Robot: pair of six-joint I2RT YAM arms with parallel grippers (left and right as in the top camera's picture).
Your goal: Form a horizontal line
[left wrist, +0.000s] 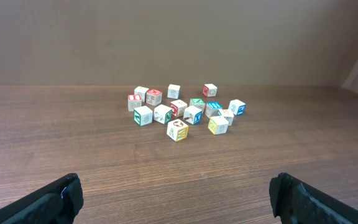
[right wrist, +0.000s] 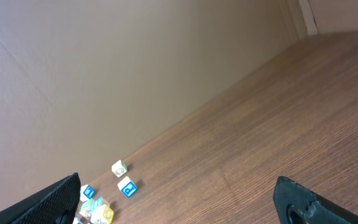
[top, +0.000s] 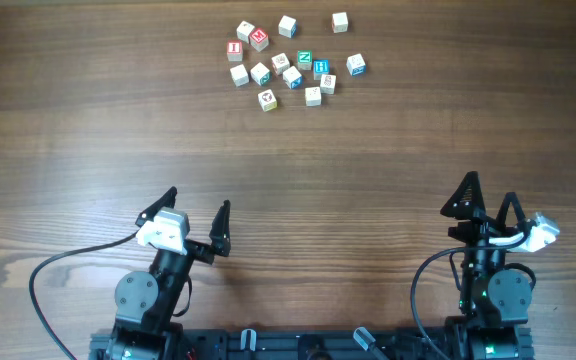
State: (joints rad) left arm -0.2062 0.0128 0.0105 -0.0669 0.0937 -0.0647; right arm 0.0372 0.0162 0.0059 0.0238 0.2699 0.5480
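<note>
Overhead view: the task has not started. There is no horizontal line yet on the brown wood-grain bench (top: 88, 130). The small pale wooden letter cubes (top: 280, 62) lie in a loose scatter at 12 o'clock near the far edge. Some touch, but none form a straight row.

The left gripper (top: 199, 200) is at 7 o'clock, jaws spread wide and empty. The right gripper (top: 489, 190) is at 5 o'clock, equally wide and empty. Both are well apart from the scatter, with bare bench between.

Left wrist view: the scatter is dead ahead, with the fingers (left wrist: 61, 199) low in the corners. Right wrist view: only the scatter's 3 o'clock fringe shows, low left.

Judgement: this is the opening step, choosing a first cube. The next move calls for a long reach toward 12 o'clock, with the jaws narrowed to fit one cube. The left arm looks better lined up.

- **Easiest picks:** the outliers, namely a plain pale cube (top: 340, 21) at the scatter's 1 o'clock and a yellow-edged cube (top: 267, 99) standing apart at its 6 o'clock.
- **In the way:** the middle is crowded. A green-lettered cube (top: 305, 59) and a blue-lettered cube (top: 320, 67) sit just beside neighbours, so fingers closing there would likely knock them.
- **Also tight:** a red-lettered cube (top: 259, 40) at 11 o'clock crowds a pale one.
</note>
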